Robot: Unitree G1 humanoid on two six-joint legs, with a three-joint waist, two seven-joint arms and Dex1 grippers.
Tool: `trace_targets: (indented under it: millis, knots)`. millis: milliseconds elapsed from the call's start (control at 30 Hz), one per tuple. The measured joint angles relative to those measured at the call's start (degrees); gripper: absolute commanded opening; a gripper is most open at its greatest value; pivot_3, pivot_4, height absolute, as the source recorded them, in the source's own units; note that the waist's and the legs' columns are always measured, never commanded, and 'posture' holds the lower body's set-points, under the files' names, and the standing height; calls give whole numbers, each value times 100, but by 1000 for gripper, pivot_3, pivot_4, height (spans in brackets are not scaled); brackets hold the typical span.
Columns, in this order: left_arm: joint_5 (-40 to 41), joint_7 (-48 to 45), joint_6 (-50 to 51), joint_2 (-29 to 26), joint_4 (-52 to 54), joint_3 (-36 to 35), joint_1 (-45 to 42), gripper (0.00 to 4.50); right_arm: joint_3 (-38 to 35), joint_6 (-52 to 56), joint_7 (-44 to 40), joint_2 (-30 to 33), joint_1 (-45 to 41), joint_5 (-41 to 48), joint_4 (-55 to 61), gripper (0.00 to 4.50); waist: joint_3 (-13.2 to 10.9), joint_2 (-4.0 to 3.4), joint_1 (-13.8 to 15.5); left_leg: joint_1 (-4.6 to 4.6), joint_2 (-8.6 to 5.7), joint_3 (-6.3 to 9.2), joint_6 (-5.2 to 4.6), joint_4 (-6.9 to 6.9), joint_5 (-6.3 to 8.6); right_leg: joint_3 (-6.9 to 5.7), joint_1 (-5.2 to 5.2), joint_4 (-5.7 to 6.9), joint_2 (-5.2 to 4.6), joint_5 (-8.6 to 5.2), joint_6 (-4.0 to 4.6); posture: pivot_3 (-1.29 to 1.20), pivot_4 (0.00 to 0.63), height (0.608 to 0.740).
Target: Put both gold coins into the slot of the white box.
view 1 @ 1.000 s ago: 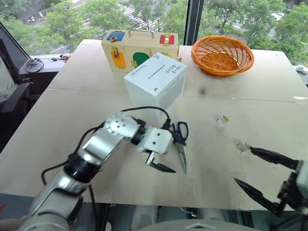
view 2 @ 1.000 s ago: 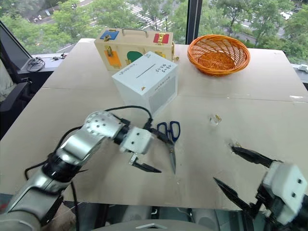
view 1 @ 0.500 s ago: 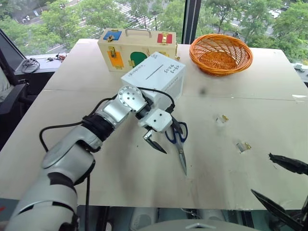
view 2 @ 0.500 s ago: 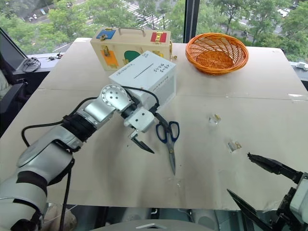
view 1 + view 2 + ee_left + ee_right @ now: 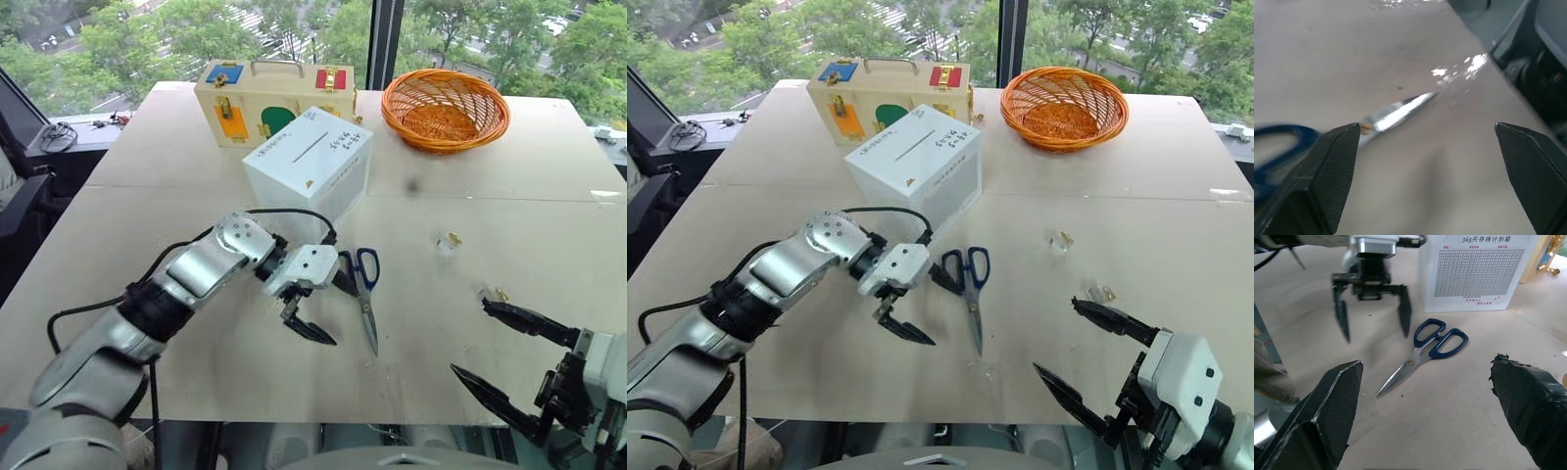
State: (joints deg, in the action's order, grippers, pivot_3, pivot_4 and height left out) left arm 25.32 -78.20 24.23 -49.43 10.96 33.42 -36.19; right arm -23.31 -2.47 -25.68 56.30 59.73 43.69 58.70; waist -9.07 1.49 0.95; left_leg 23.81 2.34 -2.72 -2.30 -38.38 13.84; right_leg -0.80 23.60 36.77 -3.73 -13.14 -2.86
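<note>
Now both gold coins (image 5: 455, 238) (image 5: 502, 294) lie right of the scissors (image 5: 363, 290), one just beyond the right hand (image 5: 498, 345). Both the left hand (image 5: 300, 320) and the right gape wide, empty.

Bright, even daylight comes from the windows behind the table (image 5: 196, 157) — it lights the whole top softly. Shadows are weak: a pale one lies under the white box (image 5: 309, 162), on its near side. In the left wrist view, glare shines on the blade of the scissors (image 5: 1396, 110) and on the table beyond its tip, and the blue handles are blurred — out of focus.
</note>
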Motion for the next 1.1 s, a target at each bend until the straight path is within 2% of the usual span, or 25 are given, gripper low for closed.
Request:
trace_targets:
  millis: [67, 133, 300, 500, 633, 867, 967, 1100]
  knots:
    - [77, 410, 607, 23, 482, -140, 287, 3183, 3, -15, 22, 12, 21, -36, 0, 4500, 0, 1, 17, 0, -2, 6, 0, -1, 0, 4, -1, 1, 3, -1, -2, 0, 150, 740]
    - [142, 846, 1156, 61, 872, -371, 535, 2183, 41, -35, 60, 15, 50, -74, 0, 4500, 0, 1, 18, -3, -2, 7, 0, -4, -1, 6, -2, 3, 4, -1, -3, 0, 150, 740]
    - [-25, 1924, 1902, 417, 1189, -744, 874, 2183, 166, -35, 95, -2, 69, -196, 0, 4500, 3, 1, 8, -8, -4, 5, 0, -4, -1, 12, -5, 5, 6, -1, -3, 0, 150, 740]
    - [-335, 2958, 2814, 927, 1434, -760, 948, 2183, 165, 51, 64, -50, 3, -224, 0, 4500, 3, 3, 13, -3, -10, 5, 0, -3, -1, 14, -3, 3, 6, -1, -3, 0, 150, 740]
    - [-548, 3297, 3144, 1053, 1558, -654, 899, 2183, 156, 126, 3, -80, 1, -219, 0, 4500, 5, 2, 11, -7, -10, 5, 0, -2, -1, 13, -4, 4, 7, 0, -3, 0, 150, 740]
    - [-610, 3605, 3715, 1881, 1539, -128, 640, 2183, -24, 197, -79, -128, 182, -168, 0, 4500, 23, 9, 63, -8, -15, 7, -1, -8, -1, 26, -12, 3, 7, 0, -3, 0, 150, 740]
    - [-673, 3732, 3706, 2486, 1148, 163, 547, 2183, -30, 189, -85, -150, 250, -174, 0, 4500, 23, 10, 75, -6, -19, 8, -1, -8, -1, 26, -11, 3, 8, 0, -3, 0, 150, 740]
    - [-468, 3835, 4056, 2791, 1144, 23, 539, 2183, -31, 90, -78, -149, 383, -186, 0, 4500, 22, 9, 67, -4, -15, 12, -1, -7, -1, 24, -8, 3, 11, 0, -3, 0, 150, 740]
